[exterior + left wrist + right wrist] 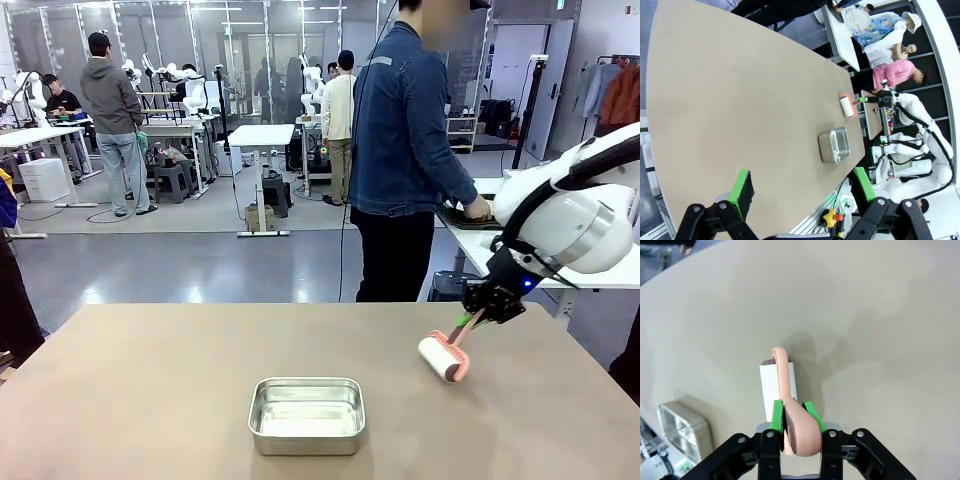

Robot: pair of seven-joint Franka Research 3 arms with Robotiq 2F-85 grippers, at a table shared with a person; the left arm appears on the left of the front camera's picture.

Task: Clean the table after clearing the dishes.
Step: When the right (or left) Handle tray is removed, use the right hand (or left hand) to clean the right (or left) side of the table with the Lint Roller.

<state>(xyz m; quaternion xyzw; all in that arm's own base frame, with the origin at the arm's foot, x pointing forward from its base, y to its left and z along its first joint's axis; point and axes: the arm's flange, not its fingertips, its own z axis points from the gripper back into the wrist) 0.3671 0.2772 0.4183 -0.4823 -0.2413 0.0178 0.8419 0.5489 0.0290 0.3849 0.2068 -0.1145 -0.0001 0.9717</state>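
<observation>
A lint roller [445, 357] with a white roll and a pink handle rests its roll on the taupe table [150, 400], right of the middle. My right gripper [470, 320] is shut on the pink handle, as the right wrist view shows: the green pads clamp the handle [799, 427] with the roll [777, 385] just ahead. In the left wrist view my left gripper [802, 182] hangs open high above the table [740, 100], nothing between its fingers. A person at the far side has a hand on a dark tray [468, 218] on the white side table; a white plate [856, 19] lies there.
A small steel pan [306, 415] sits near the front middle of the table, left of the roller; it also appears as the pan [677, 427] at the lower left of the right wrist view. The white side table [480, 250] stands beyond the far right corner.
</observation>
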